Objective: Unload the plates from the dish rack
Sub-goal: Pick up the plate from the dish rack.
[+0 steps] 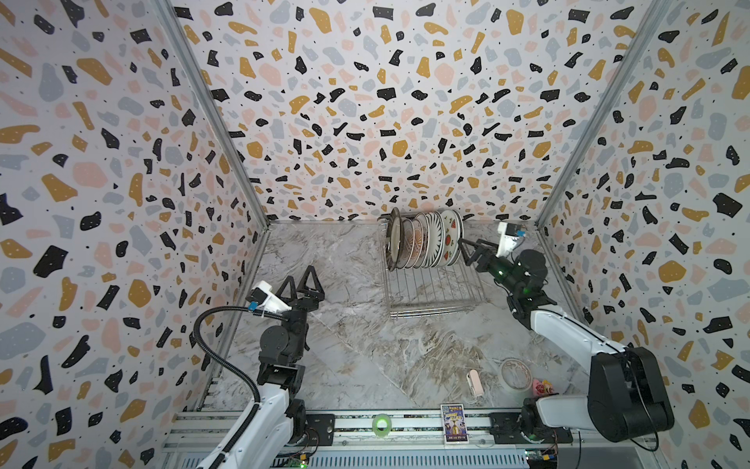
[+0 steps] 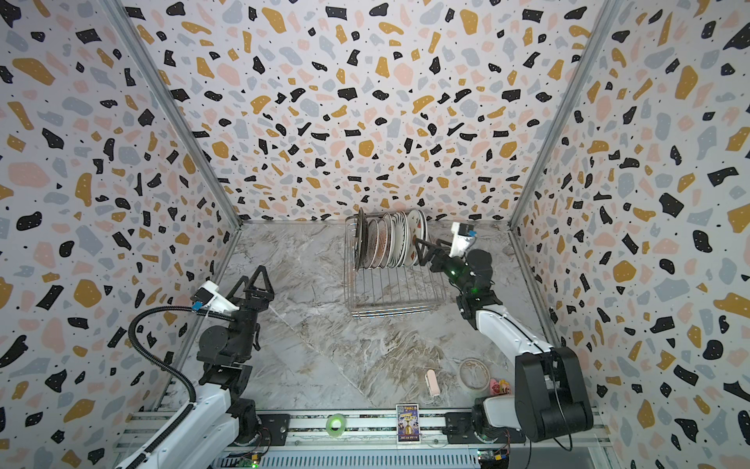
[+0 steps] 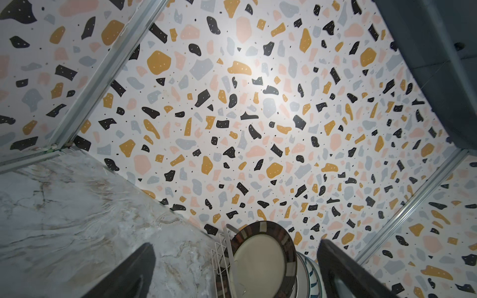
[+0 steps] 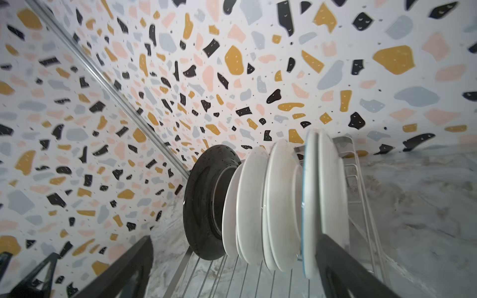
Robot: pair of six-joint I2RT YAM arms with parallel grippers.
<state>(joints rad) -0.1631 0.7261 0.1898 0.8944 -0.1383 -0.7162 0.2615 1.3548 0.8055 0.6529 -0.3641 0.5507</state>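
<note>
Top views both show the dish rack (image 1: 436,292) (image 2: 395,294) standing on the marble surface (image 1: 345,345), right of centre and close to the far wall. The plates (image 1: 422,243) (image 2: 387,243) stand on edge in a tight row across its far end. A brown-rimmed plate (image 1: 395,239) is leftmost and a watermelon-printed plate (image 1: 451,239) is rightmost. The patterned ones between them overlap so much that their number is hard to tell.

The right end effector (image 1: 470,245) (image 2: 427,243) sits just beside the rightmost plate with its fingers spread apart and nothing held. Whether a fingertip touches that plate cannot be told. In the right wrist view the plates show only their backs, one dark (image 4: 204,206) and the rest white. One finger (image 4: 340,263) covers the lower edge of the nearest plate (image 4: 325,193).

The left end effector (image 1: 301,273) (image 2: 252,273) hangs well apart from the rack, over the left side of the surface, fingers also spread and empty. The left wrist view catches the brown-rimmed plate (image 3: 260,260) cut off by the picture's edge, with a few rack wires (image 3: 219,252) beside it.

A tape roll (image 1: 515,375) lies near the right arm's base, with small pink items next to it too small to make out.
</note>
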